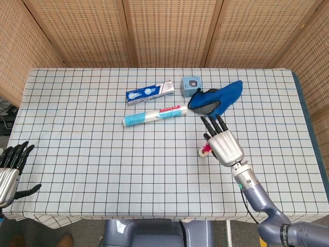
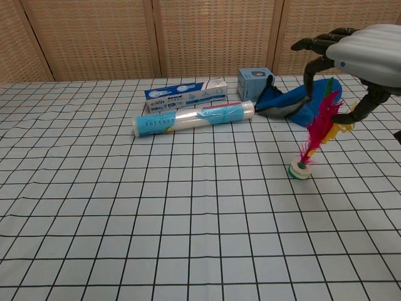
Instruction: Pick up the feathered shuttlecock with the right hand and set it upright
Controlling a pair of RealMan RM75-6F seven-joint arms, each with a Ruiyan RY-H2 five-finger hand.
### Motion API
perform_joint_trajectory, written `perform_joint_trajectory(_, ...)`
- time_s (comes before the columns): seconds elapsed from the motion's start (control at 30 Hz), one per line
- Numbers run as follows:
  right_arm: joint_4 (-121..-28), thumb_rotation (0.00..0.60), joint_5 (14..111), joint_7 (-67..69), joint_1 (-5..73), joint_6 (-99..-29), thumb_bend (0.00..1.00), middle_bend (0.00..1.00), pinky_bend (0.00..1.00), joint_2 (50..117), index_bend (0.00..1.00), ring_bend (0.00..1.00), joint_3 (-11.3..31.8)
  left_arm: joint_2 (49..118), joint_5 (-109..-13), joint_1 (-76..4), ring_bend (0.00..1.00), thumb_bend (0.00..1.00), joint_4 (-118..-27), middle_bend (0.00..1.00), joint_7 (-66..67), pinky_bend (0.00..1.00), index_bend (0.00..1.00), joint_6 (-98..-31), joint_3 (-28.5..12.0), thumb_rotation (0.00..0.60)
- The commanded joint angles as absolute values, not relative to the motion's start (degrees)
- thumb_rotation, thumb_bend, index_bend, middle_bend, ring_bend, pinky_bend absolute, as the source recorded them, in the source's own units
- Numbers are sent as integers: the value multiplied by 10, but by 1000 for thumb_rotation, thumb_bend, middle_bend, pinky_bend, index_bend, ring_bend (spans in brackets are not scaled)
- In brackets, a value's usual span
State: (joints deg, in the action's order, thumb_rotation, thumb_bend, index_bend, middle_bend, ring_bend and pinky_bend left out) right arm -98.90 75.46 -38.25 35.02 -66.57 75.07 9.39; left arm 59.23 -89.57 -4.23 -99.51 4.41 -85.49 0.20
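The feathered shuttlecock (image 2: 315,135) stands almost upright, its green and white base on the checked tablecloth and its pink and yellow feathers pointing up. My right hand (image 2: 360,53) hovers over it, fingers and thumb open around the feathers and not gripping them. In the head view my right hand (image 1: 224,145) covers most of the shuttlecock (image 1: 205,150); only a bit of pink and the base show at its left. My left hand (image 1: 10,167) hangs by the table's near left corner, fingers apart and holding nothing.
Behind the shuttlecock lie a blue cloth mitt (image 2: 306,100), a small blue box (image 2: 254,82), a toothpaste box (image 2: 185,92) and a clear-wrapped tube (image 2: 194,118). Wicker screens close off the back.
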Motion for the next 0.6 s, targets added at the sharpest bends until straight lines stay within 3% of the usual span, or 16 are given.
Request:
perform_joint_trajectory(0.03, -998, 600, 763, -371, 349, -675, 0, 0, 0, 742, 0, 0, 98, 592, -896, -42, 0, 0, -995, 0, 43, 0, 0, -855, 2, 600)
perform_joint_trajectory(0.43, -1028, 600, 818, -238, 284, -755, 0, 0, 0, 629, 0, 0, 96, 586, -904, -39, 0, 0, -997, 0, 32, 0, 0, -864, 4, 600)
perform_joint_trajectory(0.6, -965, 600, 840, -82, 197, -821, 0, 0, 0, 589, 0, 0, 54, 578, -921, -34, 0, 0, -997, 0, 13, 0, 0, -878, 7, 600)
